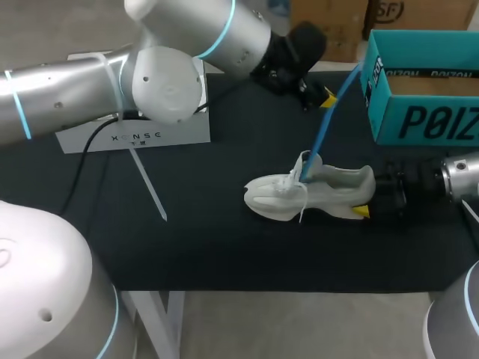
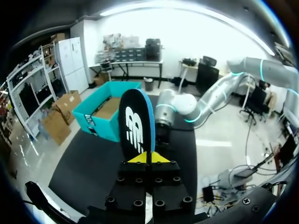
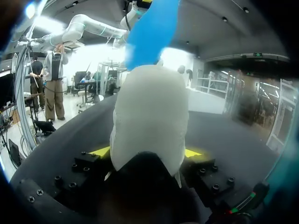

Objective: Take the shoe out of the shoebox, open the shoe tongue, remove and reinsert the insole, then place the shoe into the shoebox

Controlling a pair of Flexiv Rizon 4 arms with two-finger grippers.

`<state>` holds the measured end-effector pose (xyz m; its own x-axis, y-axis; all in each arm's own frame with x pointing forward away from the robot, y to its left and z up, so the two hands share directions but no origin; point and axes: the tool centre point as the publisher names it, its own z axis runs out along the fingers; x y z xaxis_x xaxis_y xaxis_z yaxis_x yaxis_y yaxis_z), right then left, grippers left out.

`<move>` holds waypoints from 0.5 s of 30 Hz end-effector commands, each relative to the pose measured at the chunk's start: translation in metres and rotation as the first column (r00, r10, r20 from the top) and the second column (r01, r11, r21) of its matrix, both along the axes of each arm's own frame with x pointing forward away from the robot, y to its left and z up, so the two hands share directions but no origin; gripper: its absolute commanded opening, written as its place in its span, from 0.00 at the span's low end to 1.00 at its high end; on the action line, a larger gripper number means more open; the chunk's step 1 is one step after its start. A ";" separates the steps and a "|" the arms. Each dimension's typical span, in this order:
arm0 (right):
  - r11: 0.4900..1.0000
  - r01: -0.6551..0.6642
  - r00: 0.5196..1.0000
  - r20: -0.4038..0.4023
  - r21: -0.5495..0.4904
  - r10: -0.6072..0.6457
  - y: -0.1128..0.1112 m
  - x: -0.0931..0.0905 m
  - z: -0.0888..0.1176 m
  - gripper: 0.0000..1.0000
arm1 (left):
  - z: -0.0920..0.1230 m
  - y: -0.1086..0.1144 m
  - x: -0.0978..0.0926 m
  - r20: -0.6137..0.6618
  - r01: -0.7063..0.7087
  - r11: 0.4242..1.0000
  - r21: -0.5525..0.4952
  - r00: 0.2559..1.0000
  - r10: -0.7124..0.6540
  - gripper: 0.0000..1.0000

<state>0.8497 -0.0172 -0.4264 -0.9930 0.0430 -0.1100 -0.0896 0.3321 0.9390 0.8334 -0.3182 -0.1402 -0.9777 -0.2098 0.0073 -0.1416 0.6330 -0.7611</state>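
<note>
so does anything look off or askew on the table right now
Nothing spilled or damaged. The one odd-looking thing is the blue insole, standing slanted out of the white shoe with its lower end in the opening, pinched by the left gripper. The right gripper clamps the heel.

One shoe (image 1: 314,196), one insole (image 1: 329,123) and one shoebox (image 1: 423,123) are here. One white stand (image 1: 135,136). Two claws: left claw (image 2: 149,157), right claw (image 3: 147,154).

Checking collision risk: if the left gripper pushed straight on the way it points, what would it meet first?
The left gripper is shut on the insole; beyond that, the right arm looks first in line, though depth is unclear.
</note>
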 end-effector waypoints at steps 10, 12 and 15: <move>1.000 0.000 1.000 0.000 -0.002 0.000 0.001 0.002 -0.004 0.00 | 0.002 0.003 -0.002 0.002 -0.004 1.000 0.004 1.000 0.004 0.00; 1.000 0.000 1.000 0.000 -0.002 0.000 0.001 0.002 -0.004 0.00 | 0.002 0.003 -0.002 0.002 -0.004 1.000 0.004 1.000 0.004 0.00; 1.000 0.000 1.000 0.000 -0.002 0.000 0.001 0.002 -0.004 0.00 | 0.013 0.003 0.001 -0.137 0.119 0.993 0.021 0.984 -0.115 0.00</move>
<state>0.8497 -0.0172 -0.4264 -0.9930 0.0430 -0.1100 -0.0896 0.3321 0.9390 0.8288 -0.3152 -0.1369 -0.9775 -0.2095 0.0232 -0.1539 0.6340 -0.7579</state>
